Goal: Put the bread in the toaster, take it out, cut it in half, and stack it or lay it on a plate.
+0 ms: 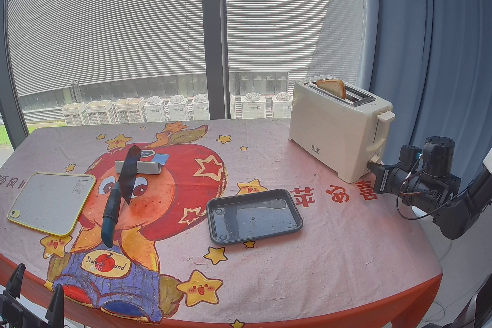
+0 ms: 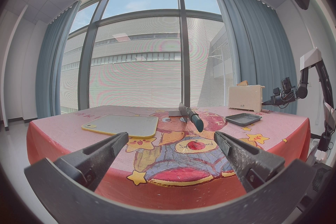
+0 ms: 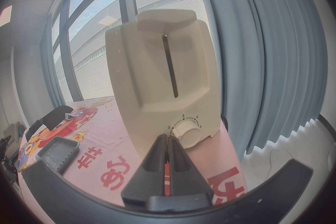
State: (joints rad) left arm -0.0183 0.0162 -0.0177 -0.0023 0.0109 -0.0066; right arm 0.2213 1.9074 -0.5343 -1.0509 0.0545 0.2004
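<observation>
A cream toaster (image 1: 338,126) stands at the table's back right, with a slice of bread (image 1: 331,86) poking up from its slot and its lever (image 1: 385,116) raised. My right gripper (image 1: 371,166) is shut and empty, its tip right at the toaster's lower end face, beside the round dial (image 3: 186,132). A dark tray-like plate (image 1: 253,215) lies mid-table. A knife (image 1: 117,196) with a blue handle leans on a small rest, beside the cutting board (image 1: 51,201) at the left. My left gripper (image 2: 171,151) hangs open off the table's front left edge.
A blue curtain (image 1: 430,47) hangs close behind the right arm. The patterned tablecloth (image 1: 348,252) drops away at the front and right edges. Bare cloth lies between the plate and the toaster.
</observation>
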